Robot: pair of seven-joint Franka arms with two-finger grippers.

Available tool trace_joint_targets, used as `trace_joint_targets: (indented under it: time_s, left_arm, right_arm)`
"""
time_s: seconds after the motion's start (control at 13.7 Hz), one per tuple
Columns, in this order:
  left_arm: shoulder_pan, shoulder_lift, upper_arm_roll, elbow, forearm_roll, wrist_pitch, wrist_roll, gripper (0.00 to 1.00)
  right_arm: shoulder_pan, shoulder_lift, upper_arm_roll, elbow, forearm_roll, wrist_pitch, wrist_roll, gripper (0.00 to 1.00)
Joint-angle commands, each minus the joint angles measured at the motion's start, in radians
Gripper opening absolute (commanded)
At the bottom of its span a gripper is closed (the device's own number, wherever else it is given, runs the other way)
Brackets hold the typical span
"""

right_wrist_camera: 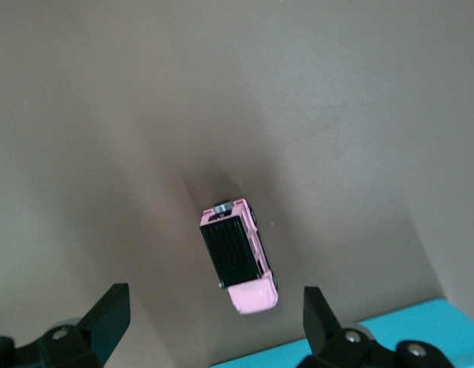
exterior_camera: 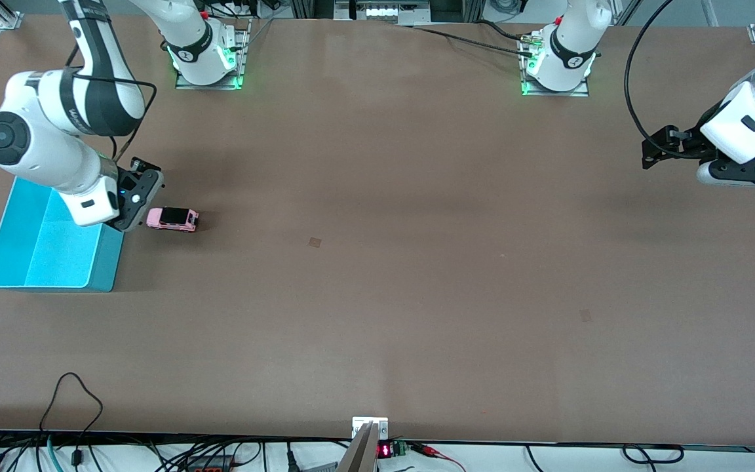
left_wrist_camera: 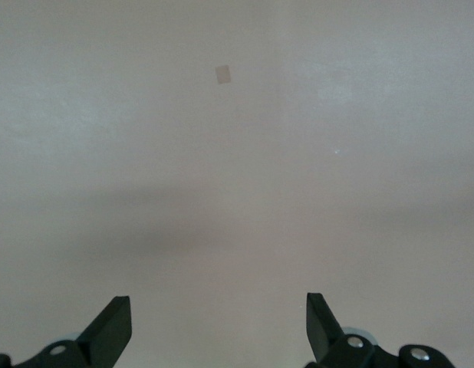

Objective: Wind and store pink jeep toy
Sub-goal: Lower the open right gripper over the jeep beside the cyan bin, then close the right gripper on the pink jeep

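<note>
Near the counter's edge at the right arm's end, the pink jeep toy (exterior_camera: 173, 218) stood on its wheels just beside the cyan bin (exterior_camera: 43, 246). Over the bin's rim beside it hung the right tool (exterior_camera: 130, 208), fingers apart and empty. For a clean pick, it probably needed to centre over the black roof and clamp the jeep's long sides. Over bare counter at the other end, the left tool (exterior_camera: 654, 149) waited, fingers apart.
</note>
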Motion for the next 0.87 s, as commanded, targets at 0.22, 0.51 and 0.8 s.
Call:
trace_joint_targets:
  time_s: [0.22,0.51,0.8]
  left_arm:
    - [-0.011,-0.018,0.004,-0.003,-0.004,-0.021,-0.015,1.00]
    - [-0.017,-0.018,0.003,-0.001,-0.004,-0.021,-0.015,1.00]
    - [-0.019,-0.016,-0.003,0.005,-0.004,-0.022,-0.015,1.00]
  right_arm:
    - [-0.030,0.063,-0.004,-0.097,0.004,0.206,-0.227,1.00]
    - [-0.055,0.144,-0.004,-0.100,0.004,0.291,-0.282,1.00]
    - [-0.078,0.172,-0.002,-0.143,0.008,0.366,-0.322,1.00]
